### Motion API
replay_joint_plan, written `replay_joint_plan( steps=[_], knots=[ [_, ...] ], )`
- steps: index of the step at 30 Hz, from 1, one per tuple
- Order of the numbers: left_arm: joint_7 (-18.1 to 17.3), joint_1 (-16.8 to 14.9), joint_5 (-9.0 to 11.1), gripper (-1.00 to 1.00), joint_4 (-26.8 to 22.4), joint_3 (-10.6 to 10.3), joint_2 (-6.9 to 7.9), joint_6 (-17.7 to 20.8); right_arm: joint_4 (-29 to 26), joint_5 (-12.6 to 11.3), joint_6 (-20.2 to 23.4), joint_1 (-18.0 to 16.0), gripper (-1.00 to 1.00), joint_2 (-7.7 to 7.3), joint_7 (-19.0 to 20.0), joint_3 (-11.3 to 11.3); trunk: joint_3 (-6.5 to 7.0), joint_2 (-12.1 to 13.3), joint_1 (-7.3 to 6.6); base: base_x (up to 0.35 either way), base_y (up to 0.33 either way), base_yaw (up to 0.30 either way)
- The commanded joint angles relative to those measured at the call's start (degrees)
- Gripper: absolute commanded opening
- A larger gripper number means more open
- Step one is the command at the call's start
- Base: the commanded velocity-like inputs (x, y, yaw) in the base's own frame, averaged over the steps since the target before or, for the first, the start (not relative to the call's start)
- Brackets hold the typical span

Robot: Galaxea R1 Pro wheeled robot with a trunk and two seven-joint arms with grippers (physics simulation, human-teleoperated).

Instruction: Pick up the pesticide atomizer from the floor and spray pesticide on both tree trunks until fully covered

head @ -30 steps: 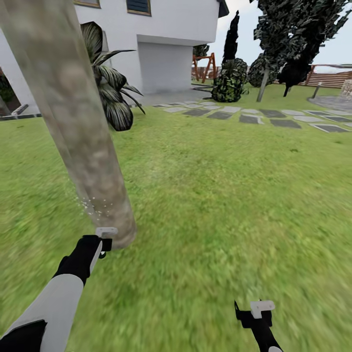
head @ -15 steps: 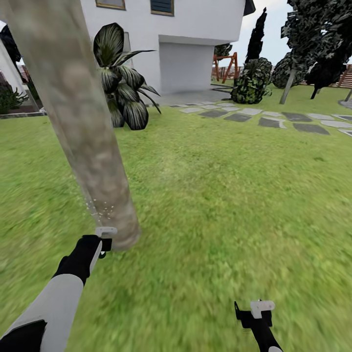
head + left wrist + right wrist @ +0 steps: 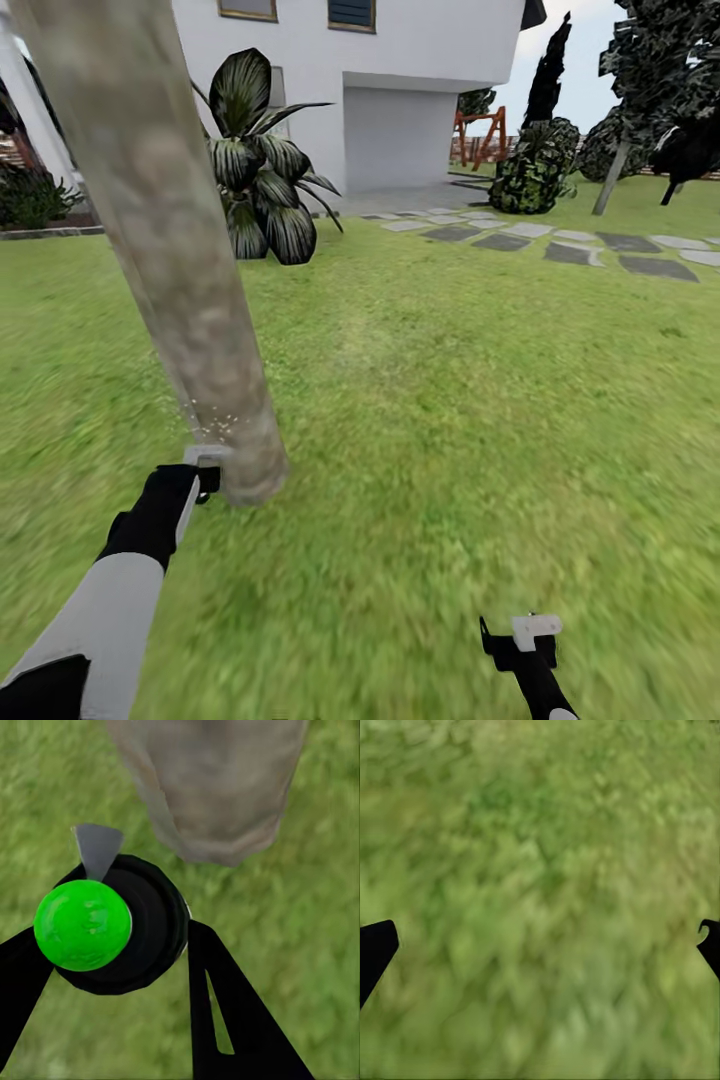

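Observation:
One tree trunk (image 3: 175, 250), thick and mottled grey-brown, leans across the left of the head view and meets the grass just ahead of my left arm. My left gripper (image 3: 200, 472) is at its base, shut on the pesticide atomizer (image 3: 124, 926). The atomizer is a round black body with a bright green cap (image 3: 82, 925), and its grey nozzle (image 3: 96, 847) points toward the trunk base (image 3: 214, 791). Fine white spray specks (image 3: 210, 425) dot the bark low down. My right gripper (image 3: 520, 640) hangs open over bare grass (image 3: 544, 870), holding nothing.
A broad striped-leaf plant (image 3: 260, 185) stands behind the trunk, in front of the white house (image 3: 420, 60). Grey stepping stones (image 3: 570, 250) cross the lawn at the far right, near dark thin-trunked trees (image 3: 650, 90) and a bush (image 3: 535, 165). Open grass lies to my right.
The view has swung left, so house and plant sit further right in the picture. My left gripper with the atomizer has risen slightly along the trunk base. The right arm is unchanged.

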Motion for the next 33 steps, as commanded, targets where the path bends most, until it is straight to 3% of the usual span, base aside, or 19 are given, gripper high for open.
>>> replay_joint_plan(
  steps=[1,7,13,15,19,33],
  knots=[
    [0.1,-0.2,0.1,-1.0,-0.3,0.0,-0.17,0.3,0.1,0.6,-0.2,0.0,1.0,0.0,-0.4,-0.2,-0.05,0.0,-0.01,-0.001,-0.001,0.273],
    [0.1,-2.6,0.2,-1.0,-0.6,-0.1,-0.63,3.6,0.1,0.6,-0.2,0.0,1.0,0.0,-0.4,-0.2,-0.05,0.0,-0.01,0.0,0.0,0.274],
    [0.3,-3.1,-0.1,-1.0,-0.5,0.0,2.84,3.8,0.1,0.6,-0.2,0.0,1.0,0.0,-0.4,-0.2,-0.05,0.0,-0.01,0.0,0.0,0.274],
    [0.5,-3.1,0.1,-1.0,-0.6,-0.2,2.29,3.8,0.1,0.6,-0.2,0.0,1.0,0.0,-0.4,-0.2,-0.05,0.0,-0.01,0.0,0.0,0.273],
    [0.5,-3.3,0.1,-1.0,-0.6,-0.5,-0.55,3.8,0.0,0.6,-0.2,0.0,1.0,0.0,-0.4,-0.2,-0.05,0.0,-0.01,0.043,-0.029,0.101],
    [0.5,-3.3,0.1,-1.0,-0.6,-0.4,-0.87,3.8,0.1,0.7,-0.2,0.0,1.0,0.0,-0.4,-0.2,-0.05,0.0,-0.01,0.116,-0.226,0.002]
  ],
)
